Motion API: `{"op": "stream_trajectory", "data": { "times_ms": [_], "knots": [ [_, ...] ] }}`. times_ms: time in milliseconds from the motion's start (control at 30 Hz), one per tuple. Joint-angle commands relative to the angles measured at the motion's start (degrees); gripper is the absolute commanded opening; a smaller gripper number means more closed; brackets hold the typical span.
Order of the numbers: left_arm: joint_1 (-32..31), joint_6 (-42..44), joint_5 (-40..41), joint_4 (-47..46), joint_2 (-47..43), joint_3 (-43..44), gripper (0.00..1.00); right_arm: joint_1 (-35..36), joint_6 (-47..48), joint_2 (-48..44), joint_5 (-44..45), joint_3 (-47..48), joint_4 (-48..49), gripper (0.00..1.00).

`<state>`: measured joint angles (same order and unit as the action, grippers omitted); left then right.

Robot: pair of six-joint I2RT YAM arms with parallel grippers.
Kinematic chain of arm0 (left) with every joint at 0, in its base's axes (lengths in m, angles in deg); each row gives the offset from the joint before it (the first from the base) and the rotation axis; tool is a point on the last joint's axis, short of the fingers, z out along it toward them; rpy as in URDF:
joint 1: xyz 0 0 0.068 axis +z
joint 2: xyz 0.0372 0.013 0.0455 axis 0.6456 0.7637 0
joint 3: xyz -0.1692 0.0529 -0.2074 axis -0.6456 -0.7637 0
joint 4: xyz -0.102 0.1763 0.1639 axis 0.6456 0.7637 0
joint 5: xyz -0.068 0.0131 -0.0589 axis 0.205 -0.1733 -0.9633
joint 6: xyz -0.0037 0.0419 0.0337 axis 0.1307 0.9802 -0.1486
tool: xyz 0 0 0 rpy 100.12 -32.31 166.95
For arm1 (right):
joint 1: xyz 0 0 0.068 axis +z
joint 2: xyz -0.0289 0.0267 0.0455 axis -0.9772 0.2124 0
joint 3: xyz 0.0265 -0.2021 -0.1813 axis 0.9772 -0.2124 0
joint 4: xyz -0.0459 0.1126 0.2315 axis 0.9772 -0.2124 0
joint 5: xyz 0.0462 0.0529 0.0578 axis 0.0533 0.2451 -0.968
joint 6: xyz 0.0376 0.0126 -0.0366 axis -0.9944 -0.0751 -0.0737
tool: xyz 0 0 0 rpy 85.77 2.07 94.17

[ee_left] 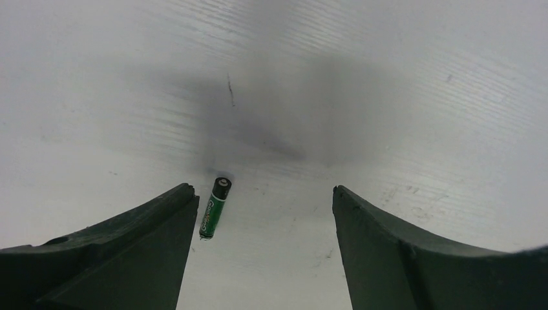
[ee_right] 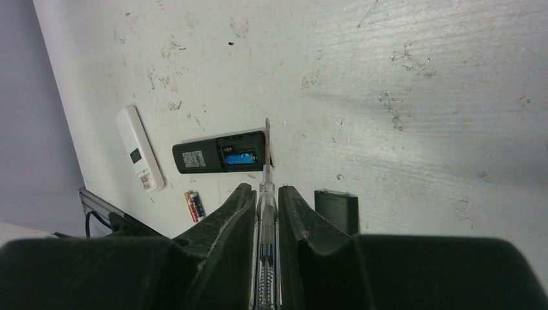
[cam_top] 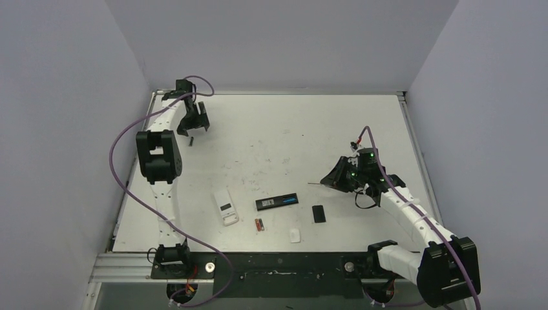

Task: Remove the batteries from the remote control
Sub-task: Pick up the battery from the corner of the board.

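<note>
The black remote [cam_top: 276,202] lies face down at centre front with its compartment open; a blue battery [ee_right: 240,158] sits inside it [ee_right: 197,157]. Two reddish-brown batteries [cam_top: 259,225] lie side by side in front of it, and show in the right wrist view [ee_right: 194,205]. A dark battery with a green label [ee_left: 215,208] lies at the far left [cam_top: 191,141]. My left gripper [ee_left: 265,194] is open just above it [cam_top: 192,128], the battery near its left finger. My right gripper [ee_right: 265,188] is shut on a clear screwdriver [ee_right: 266,169], held right of the remote [cam_top: 333,180], tip towards it.
A white remote [cam_top: 226,206] lies left of the black one. A small black rectangular plate [cam_top: 318,214] lies right of it, and a small white rounded piece [cam_top: 295,235] near the front edge. Grey walls close in the table [cam_top: 323,129] on three sides.
</note>
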<state>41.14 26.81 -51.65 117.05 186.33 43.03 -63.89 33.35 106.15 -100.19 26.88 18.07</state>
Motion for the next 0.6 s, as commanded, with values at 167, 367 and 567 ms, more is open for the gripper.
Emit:
{"op": "stream_trajectory", "data": {
  "times_ms": [167, 367, 567],
  "knots": [
    [5.04, 2.78, 0.03, -3.41, -5.99, -10.55, 0.77, -0.28, 2.21, -0.42, 0.43, 2.36, 0.22, 0.05],
    [5.76, 5.27, -3.47, -1.58, -2.94, -8.36, 0.62, -0.31, 2.78, -1.67, 0.61, 2.18, -1.04, 0.05],
    [5.97, 5.57, -1.43, -2.33, -5.37, -11.76, 0.39, -0.31, 2.38, -3.11, 1.06, 1.4, -1.39, 0.05]
  ]
}}
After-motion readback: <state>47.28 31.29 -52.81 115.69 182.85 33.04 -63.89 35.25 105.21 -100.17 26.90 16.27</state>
